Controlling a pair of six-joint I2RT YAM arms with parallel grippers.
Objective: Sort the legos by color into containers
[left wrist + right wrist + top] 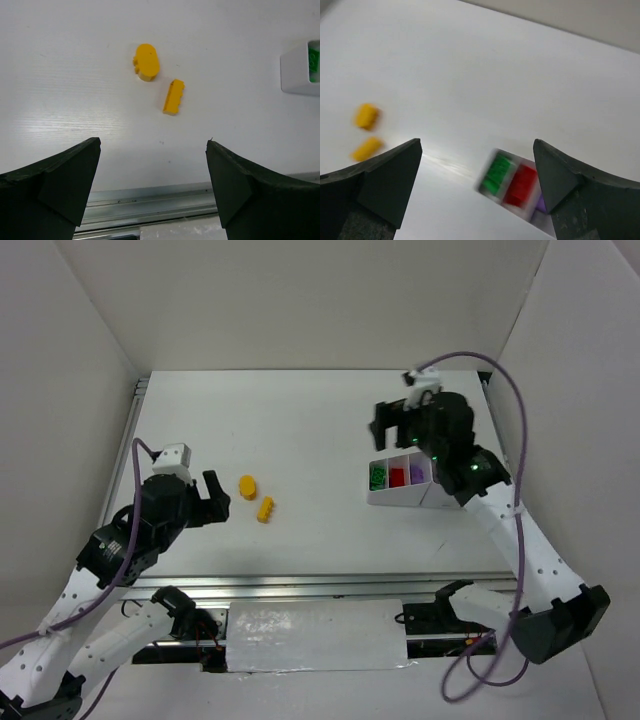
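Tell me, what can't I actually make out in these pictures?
- Top view: the right arm covers the right end of the white tray, so any compartments past the purple one are hidden.
- Right wrist view: blur smears the tray and the two yellow bricks; studs and brick counts are unreadable.
- Left wrist view: the right edge cuts the tray off; only one green-filled corner shows.

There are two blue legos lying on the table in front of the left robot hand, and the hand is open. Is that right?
Not quite. The legos are yellow, not blue. The left wrist view shows it: a rounded lego and a longer lego, both yellow, lying on the table in front of the left gripper, which is open.
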